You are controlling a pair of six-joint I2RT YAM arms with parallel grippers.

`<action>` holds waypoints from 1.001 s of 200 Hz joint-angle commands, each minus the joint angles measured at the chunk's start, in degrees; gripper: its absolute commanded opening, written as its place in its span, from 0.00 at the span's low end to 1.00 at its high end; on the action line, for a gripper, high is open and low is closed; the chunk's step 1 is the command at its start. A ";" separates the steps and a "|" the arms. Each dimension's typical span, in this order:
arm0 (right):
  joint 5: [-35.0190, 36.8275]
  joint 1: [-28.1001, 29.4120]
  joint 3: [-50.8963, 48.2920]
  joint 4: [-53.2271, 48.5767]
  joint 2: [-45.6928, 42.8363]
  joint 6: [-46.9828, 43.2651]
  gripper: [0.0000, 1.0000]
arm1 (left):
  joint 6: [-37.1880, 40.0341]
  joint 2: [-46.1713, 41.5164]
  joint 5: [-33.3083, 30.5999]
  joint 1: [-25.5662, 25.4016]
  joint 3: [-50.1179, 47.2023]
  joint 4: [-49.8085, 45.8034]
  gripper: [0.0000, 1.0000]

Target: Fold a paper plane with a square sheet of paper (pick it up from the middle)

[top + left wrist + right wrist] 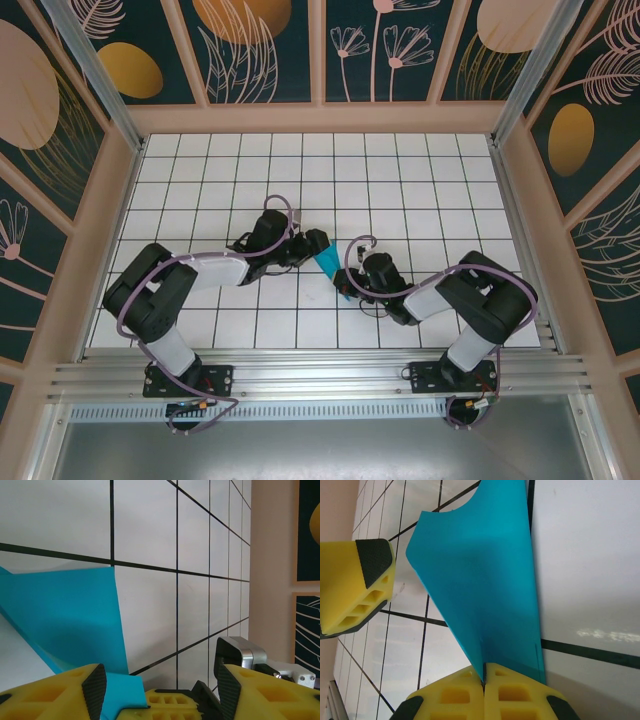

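The square sheet of paper (pixel 328 264) is teal and creased into a narrow tapering shape. It stands up off the tiled table between my two grippers. My right gripper (pixel 349 287) is shut on its narrow end; in the right wrist view the paper (pixel 485 580) rises from the closed yellow fingertips (pixel 484 676). My left gripper (pixel 316 244) is open at the paper's far end. In the left wrist view a corner of the paper (pixel 65 615) reaches in beside the left finger pad (pixel 95 690), while the right pad (pixel 227 690) stands well apart from it, and the left gripper (pixel 160 692) holds nothing.
The white tiled table (pixel 400 180) with black grid lines is walled by patterned panels (pixel 270 50) at the back and sides. A metal rail (pixel 320 375) runs along the near edge by the arm bases. One of the left gripper's fingers (pixel 355 585) shows in the right wrist view.
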 commanded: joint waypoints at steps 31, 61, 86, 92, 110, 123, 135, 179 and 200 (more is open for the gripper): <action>-1.94 -0.70 -1.91 5.75 0.07 3.28 0.00 | -2.94 -1.91 -3.07 -0.36 -3.35 5.76 0.64; -2.14 -1.02 -3.49 10.30 0.75 8.23 0.00 | -4.83 -2.09 -2.64 -0.47 -5.19 9.99 0.64; -2.73 -1.53 -2.90 8.79 1.18 10.42 0.00 | -5.23 -2.25 -2.37 -0.74 -6.14 12.54 0.64; -2.82 -1.64 -2.90 8.62 1.25 11.01 0.00 | -4.97 -1.83 -1.58 -0.73 -5.82 12.71 0.65; -3.00 -2.41 -3.21 7.96 1.60 12.78 0.00 | -4.61 -0.12 1.37 -1.21 -4.60 14.37 0.64; -3.24 -2.70 -3.64 8.63 1.92 14.06 0.00 | -4.39 0.93 2.30 -1.85 -3.91 15.33 0.63; -3.53 -2.86 -3.83 9.17 2.12 14.59 0.00 | -4.09 1.46 2.86 -2.36 -3.18 15.57 0.64; -3.05 -2.98 -4.08 9.49 1.87 14.94 0.00 | -4.57 6.25 3.35 -2.89 -1.92 16.25 0.63; -3.53 -2.98 -3.53 8.06 1.78 13.51 0.00 | -4.54 6.66 2.58 -2.91 -2.01 16.13 0.63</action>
